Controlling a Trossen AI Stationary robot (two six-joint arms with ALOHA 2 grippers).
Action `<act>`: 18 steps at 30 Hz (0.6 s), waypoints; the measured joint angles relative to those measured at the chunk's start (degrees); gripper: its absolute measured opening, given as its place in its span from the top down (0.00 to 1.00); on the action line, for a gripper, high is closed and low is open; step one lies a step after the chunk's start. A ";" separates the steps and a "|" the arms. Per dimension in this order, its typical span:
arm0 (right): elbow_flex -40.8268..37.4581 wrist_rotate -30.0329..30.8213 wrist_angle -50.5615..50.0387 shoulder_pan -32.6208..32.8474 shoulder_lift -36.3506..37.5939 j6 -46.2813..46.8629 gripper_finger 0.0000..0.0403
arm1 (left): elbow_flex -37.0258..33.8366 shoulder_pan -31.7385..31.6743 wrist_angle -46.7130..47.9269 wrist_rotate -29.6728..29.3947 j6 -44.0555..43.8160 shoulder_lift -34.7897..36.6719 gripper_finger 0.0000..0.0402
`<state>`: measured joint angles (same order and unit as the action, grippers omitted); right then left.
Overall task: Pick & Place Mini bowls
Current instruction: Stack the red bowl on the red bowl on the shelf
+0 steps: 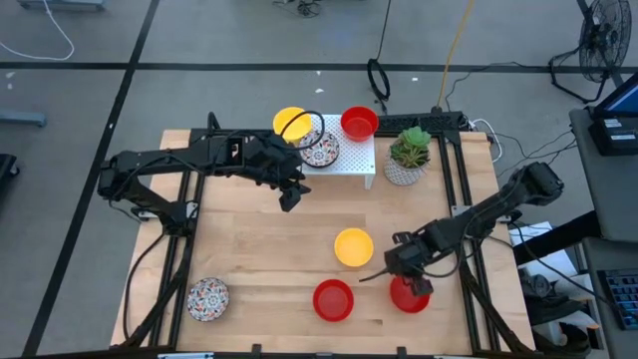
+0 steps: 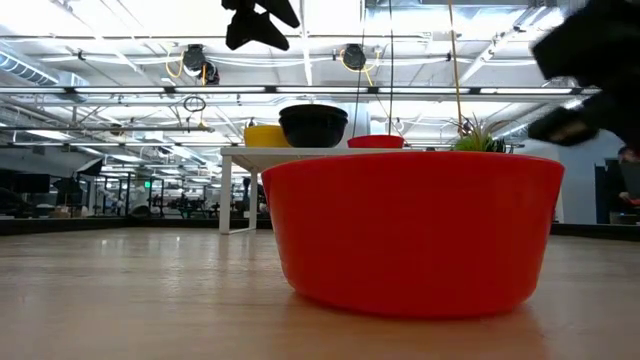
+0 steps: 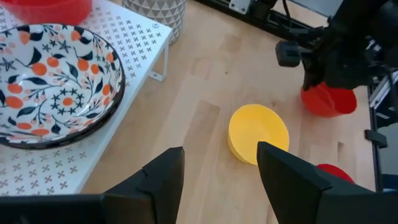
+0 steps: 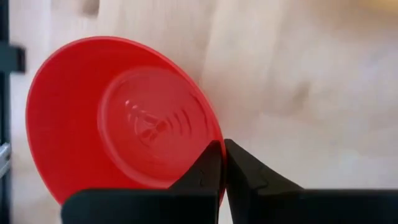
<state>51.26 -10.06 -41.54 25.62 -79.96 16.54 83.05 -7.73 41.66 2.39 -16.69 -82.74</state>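
Three mini bowls sit on the white rack (image 1: 357, 160): yellow (image 1: 290, 122), mosaic (image 1: 319, 150) (image 3: 50, 81) and red (image 1: 359, 123). On the table stand a yellow bowl (image 1: 353, 246) (image 3: 258, 134), a red bowl (image 1: 333, 299) (image 2: 410, 230) and a mosaic bowl (image 1: 207, 299). My left gripper (image 1: 290, 196) (image 3: 221, 155) hangs open above the table, just in front of the rack. My right gripper (image 1: 407, 277) (image 4: 222, 146) is shut on another red bowl (image 1: 411, 296) (image 4: 118, 118) near the table's right near corner. My right gripper pinches the red bowl's rim (image 4: 210, 124) between its two fingers, coming from above and pointing down. The bowl's round face is turned toward the wrist camera. Whether the bowl stands on the table or is lifted, I cannot tell.
A white pot with a green plant (image 1: 409, 152) stands right of the rack at the far edge. Black frame rails run along both table sides (image 1: 469, 199). Bare wood lies between the rack and the near bowls.
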 joint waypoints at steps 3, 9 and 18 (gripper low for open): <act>4.72 4.38 -4.30 -2.80 0.00 -4.41 1.00 | 0.00 0.00 0.92 0.00 0.00 0.00 0.49; 16.16 14.22 -17.22 -10.47 0.00 -12.90 1.00 | -0.02 0.80 4.27 -0.19 1.08 0.36 0.49; 29.73 23.36 -21.66 -28.12 0.02 -26.61 1.00 | -0.07 4.80 6.95 -10.08 1.55 3.95 0.49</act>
<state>81.00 13.30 -63.20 -2.49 -79.94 -10.07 82.98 -2.93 48.60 -7.69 -15.14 -78.79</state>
